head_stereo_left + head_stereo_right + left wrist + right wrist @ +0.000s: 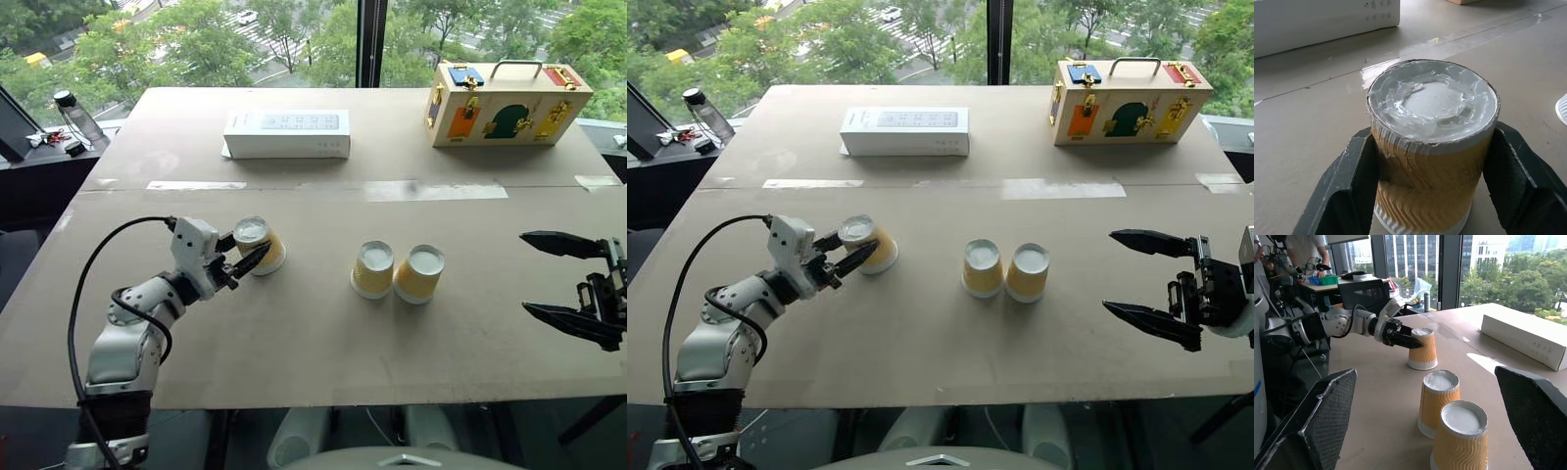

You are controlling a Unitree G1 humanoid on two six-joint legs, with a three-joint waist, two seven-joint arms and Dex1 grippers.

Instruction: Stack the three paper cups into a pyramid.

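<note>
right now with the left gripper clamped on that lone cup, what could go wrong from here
1. The left gripper grips the cup high up near its white base; the ribbed wall looks creased between the fingers, so it may crush or slip when lifted.
2. The two other cups stand touching; setting a cup on top off-centre could knock them over.
3. The right gripper, open, hovers beside that pair and could bump it if it swings in.

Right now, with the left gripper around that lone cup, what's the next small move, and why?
Probably lift it straight up. The left gripper is shut on the upside-down paper cup, which rests on the table apart from the other two cups. Those stand side by side, a ready base; the right gripper waits open.
</note>
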